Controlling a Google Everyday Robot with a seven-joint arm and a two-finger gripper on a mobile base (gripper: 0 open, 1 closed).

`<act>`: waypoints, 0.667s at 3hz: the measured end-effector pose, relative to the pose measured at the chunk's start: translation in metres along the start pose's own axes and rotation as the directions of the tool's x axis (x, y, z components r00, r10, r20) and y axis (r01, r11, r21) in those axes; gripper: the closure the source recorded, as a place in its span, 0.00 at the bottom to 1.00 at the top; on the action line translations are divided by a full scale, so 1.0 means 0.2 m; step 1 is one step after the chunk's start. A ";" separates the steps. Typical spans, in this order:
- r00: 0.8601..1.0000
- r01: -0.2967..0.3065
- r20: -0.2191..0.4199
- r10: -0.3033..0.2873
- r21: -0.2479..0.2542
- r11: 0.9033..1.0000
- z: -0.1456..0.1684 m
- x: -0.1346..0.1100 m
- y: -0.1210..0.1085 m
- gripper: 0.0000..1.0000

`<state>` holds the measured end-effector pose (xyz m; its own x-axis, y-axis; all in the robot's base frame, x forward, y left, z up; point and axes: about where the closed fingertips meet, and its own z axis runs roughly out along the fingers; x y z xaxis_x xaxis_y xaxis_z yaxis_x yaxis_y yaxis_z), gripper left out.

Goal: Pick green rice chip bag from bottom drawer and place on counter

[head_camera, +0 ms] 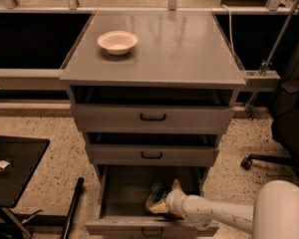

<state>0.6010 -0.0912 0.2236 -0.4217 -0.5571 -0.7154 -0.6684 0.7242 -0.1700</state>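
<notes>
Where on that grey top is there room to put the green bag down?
The counter is bare everywhere right of the white bowl, which sits back left, and along its front edge. The bottom drawer is crowded toward the right, where the gripper is at the green rice chip bag; its left part is bare.
</notes>
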 end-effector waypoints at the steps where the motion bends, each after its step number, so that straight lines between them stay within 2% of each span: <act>1: 0.999 -0.019 -0.030 0.018 -0.009 1.000 0.13 0.06 -0.01 0.00; 2: 0.998 -0.030 -0.060 0.030 0.006 1.000 0.26 0.11 -0.04 0.00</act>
<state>0.6297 -0.0884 0.1750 -0.4775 -0.5586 -0.6782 -0.6519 0.7428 -0.1528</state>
